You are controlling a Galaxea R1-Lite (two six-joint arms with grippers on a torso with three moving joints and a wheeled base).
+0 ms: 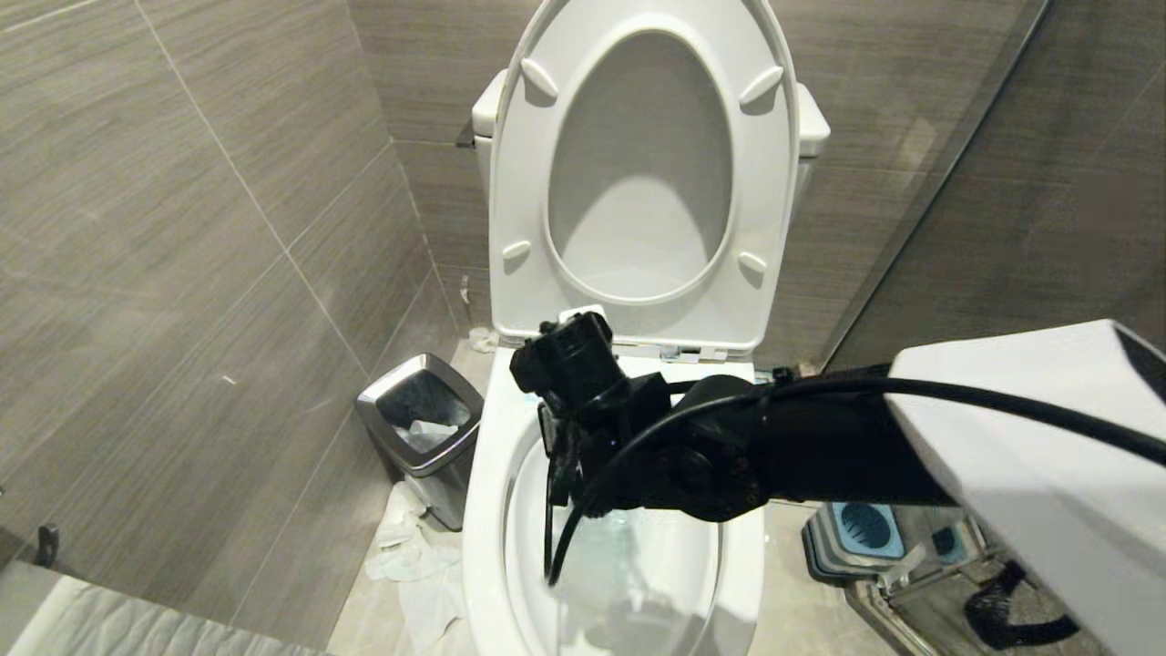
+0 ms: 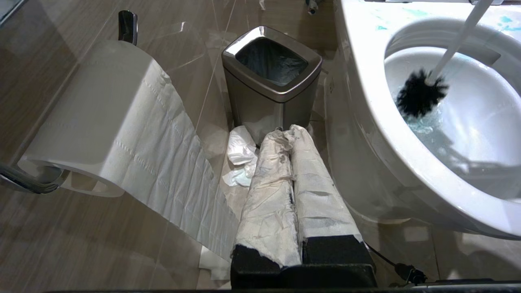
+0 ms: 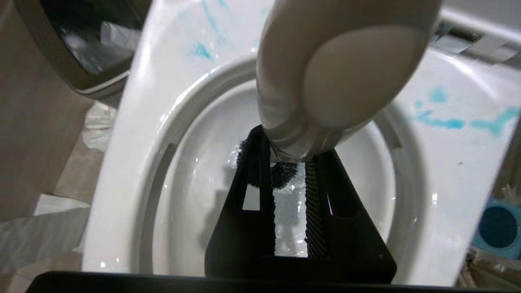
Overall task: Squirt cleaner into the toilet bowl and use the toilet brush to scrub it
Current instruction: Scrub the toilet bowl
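Here your right gripper is reaching over the large white glossy ceramic toilet bowl, its black ribbed fingers closing narrowly on the long slim white plastic handle of the toilet brush. The handle's rounded flattened end is sitting just behind the fingers, and the dark bristle head is hanging below the gripper, inside the bowl, touching the blue-tinted water. Bright blue streaks of liquid are lying on the bowl's wide rim on either side of the gripper. The white seat is standing raised beyond it.

Your left gripper is resting fully closed and holding nothing, its paper-wrapped fingers pressing together. Just ahead of it you are seeing the dark square steel-rimmed waste bin, with crumpled white tissue on the floor between them and a white paper roll beside it.
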